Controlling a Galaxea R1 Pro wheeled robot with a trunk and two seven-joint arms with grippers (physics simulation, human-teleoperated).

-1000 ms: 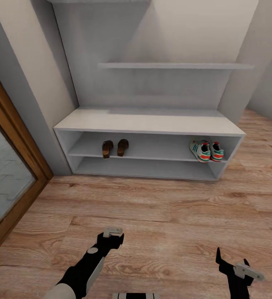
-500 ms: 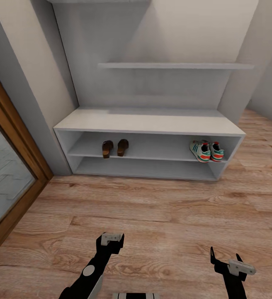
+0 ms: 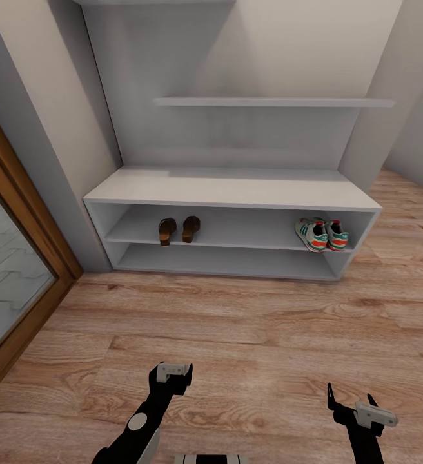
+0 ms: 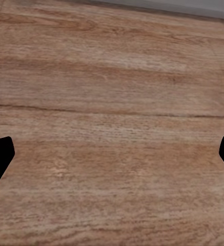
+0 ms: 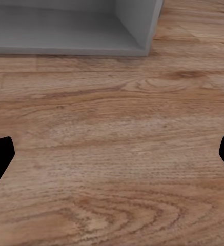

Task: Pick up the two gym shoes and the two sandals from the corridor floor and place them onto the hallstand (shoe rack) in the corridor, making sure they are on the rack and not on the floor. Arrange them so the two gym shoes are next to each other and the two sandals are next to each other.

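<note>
Four shoes sit on the upper shelf of the hallstand [image 3: 231, 193], none on the corridor floor [image 3: 250, 322].
Sandals [image 3: 179, 229] stand side by side toward the shelf's left; gym shoes [image 3: 321, 234] stand together at its right end. Left gripper [image 3: 173, 376] and right gripper [image 3: 360, 406] hang low above the planks, well apart from the rack, jaws of both spread wide and holding nothing.

open floor [image 3: 250, 335] before hallstand [image 3: 231, 190], shelf middle free
</note>
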